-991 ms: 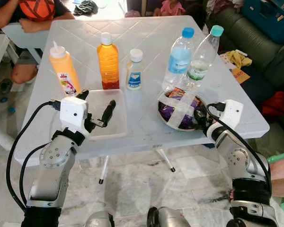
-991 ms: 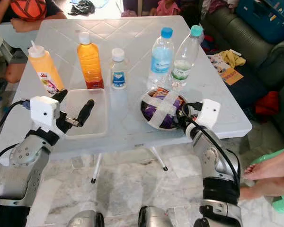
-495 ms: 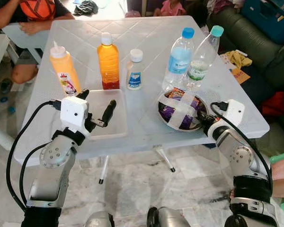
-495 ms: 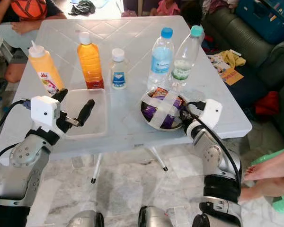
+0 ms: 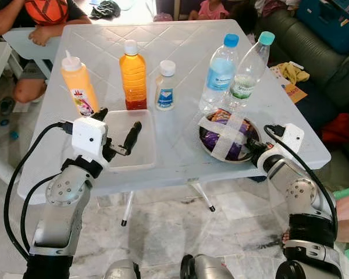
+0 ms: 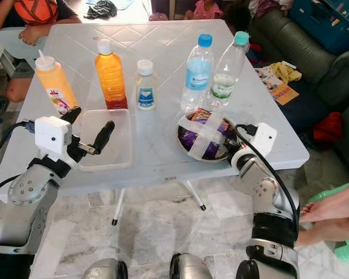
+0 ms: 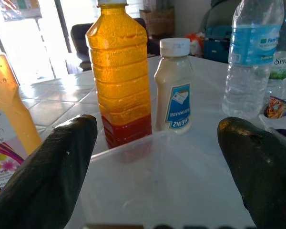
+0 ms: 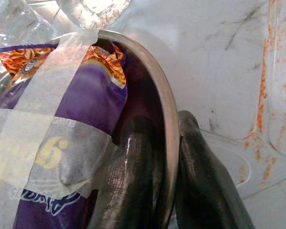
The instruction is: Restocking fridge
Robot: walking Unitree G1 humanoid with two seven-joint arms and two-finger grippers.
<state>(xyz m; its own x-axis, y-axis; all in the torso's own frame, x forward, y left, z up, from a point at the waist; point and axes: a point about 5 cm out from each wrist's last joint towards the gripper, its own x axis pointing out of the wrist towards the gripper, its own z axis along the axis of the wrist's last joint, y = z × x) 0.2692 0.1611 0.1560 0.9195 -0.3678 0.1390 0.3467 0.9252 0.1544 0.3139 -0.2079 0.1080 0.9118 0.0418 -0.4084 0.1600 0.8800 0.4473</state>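
Metal bowl (image 8: 168, 124) rim clamped by right pincer (image 8: 168, 191).

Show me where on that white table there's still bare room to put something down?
The far half of the white tiled table, behind the row of bottles, is bare. A narrower strip lies between the clear plastic tray and the taped metal bowl of snack packets. The middle is crowded: orange juice bottle, mayonnaise bottle, two water bottles.
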